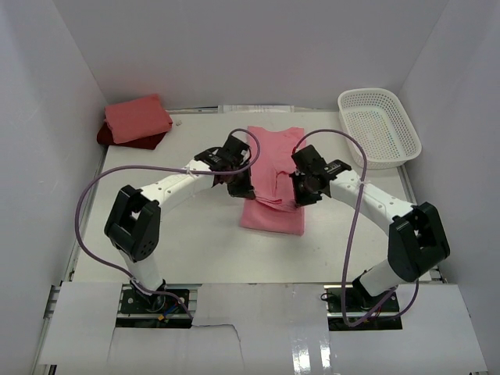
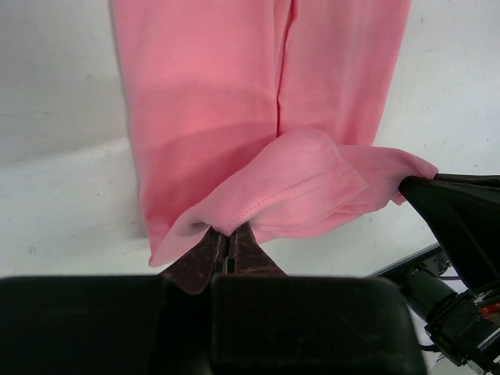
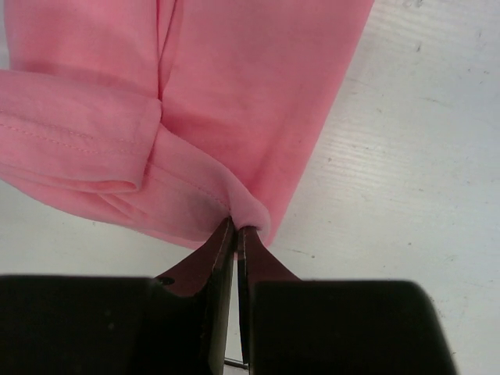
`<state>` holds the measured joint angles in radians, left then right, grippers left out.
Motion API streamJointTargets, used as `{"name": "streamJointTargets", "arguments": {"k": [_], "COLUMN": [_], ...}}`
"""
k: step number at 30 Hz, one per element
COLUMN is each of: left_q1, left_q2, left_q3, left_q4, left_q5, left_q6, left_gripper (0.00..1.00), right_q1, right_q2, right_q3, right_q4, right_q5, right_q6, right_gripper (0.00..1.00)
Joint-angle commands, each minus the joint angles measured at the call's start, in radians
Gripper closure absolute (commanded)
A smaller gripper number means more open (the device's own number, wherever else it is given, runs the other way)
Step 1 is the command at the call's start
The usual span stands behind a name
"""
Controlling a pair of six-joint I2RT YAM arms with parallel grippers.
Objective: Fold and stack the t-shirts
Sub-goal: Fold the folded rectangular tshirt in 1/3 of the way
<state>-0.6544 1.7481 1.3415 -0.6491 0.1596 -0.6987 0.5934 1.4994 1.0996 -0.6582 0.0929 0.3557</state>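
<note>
Top external camera has the rose pink t-shirt (image 1: 272,148) laid out as a long strip down the middle of the worktop (image 1: 187,242), running far to near. The left arm (image 1: 176,186) and right arm (image 1: 375,199) reach in from either side and meet it about midway along, one at each edge.

Over on the left wrist camera, the left fingers (image 2: 199,262) are pressed together on a fold of that pink cloth. A stitched hem curls up just above them, and the rest of the shirt stretches away beyond. At the right of that same picture, the right fingers (image 2: 453,219) grip the opposite corner of the fold.

Right wrist camera backs it up: those fingers pinch the shirt's edge tight, with the hem doubled over to their left.

At the far left corner, a folded salmon pink t-shirt (image 1: 138,117) sits on top of a dark red t-shirt (image 1: 109,137). A white basket (image 1: 380,125) stands at the far right, well apart from the shirts.
</note>
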Motion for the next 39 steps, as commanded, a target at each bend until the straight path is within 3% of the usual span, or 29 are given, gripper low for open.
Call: {"name": "streamJointTargets", "arguments": {"k": [1, 39], "left_q1": [0.024, 0.098], "left_q2": [0.005, 0.306], "left_q3": [0.065, 0.392], "left_q4": [-0.007, -0.030], "left_q5": [-0.038, -0.015], "left_q6": [0.025, 0.071], "left_gripper": [1.00, 1.00], "right_q1": [-0.017, -0.152], "right_q2": [0.031, 0.291], "right_q3": [0.063, 0.356], "right_q4": [0.019, 0.019], "right_q5": [0.019, 0.025], "right_q6": [-0.046, -0.170], "right_gripper": [0.92, 0.92]}}
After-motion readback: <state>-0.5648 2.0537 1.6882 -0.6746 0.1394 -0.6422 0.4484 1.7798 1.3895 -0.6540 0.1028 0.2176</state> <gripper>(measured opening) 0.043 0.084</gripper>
